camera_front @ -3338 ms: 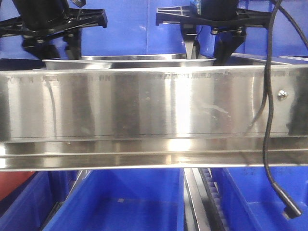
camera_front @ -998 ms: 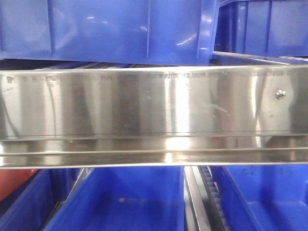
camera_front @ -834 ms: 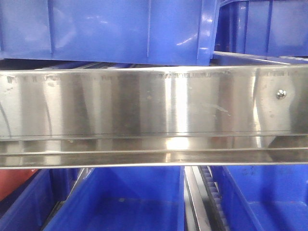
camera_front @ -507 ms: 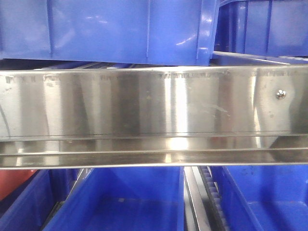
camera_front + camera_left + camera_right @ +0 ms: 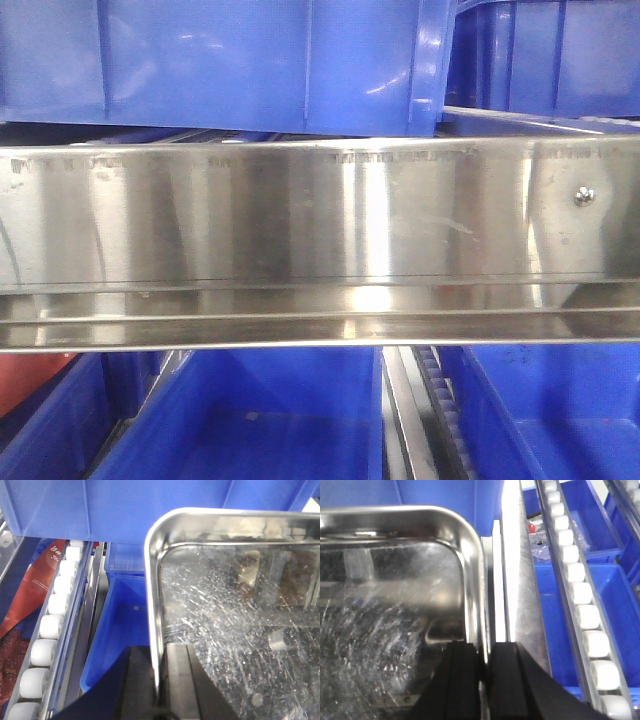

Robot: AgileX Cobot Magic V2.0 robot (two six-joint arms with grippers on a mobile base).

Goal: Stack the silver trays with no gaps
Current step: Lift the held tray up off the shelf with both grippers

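Blue bins (image 5: 125, 510) behind, left fingers (image 5: 159, 675), right fingers (image 5: 482, 675) each pinching silver tray (image 5: 235, 620) rim.

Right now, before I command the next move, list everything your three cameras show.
silver tray: one visible, shiny steel, held above a blue bin; left corner in the left wrist view, right corner in the right wrist view
shelf rail: one, mirror steel, across the front view
screw: one, silver, right end of the rail
blue bins: several, blue, above and below the rail
rollers: one row in each wrist view, white, beside the bins
red packet: one, red, left of the rollers
left fingers: two, black, clamped on the tray's left rim
right fingers: two, black, clamped on the tray's right rim
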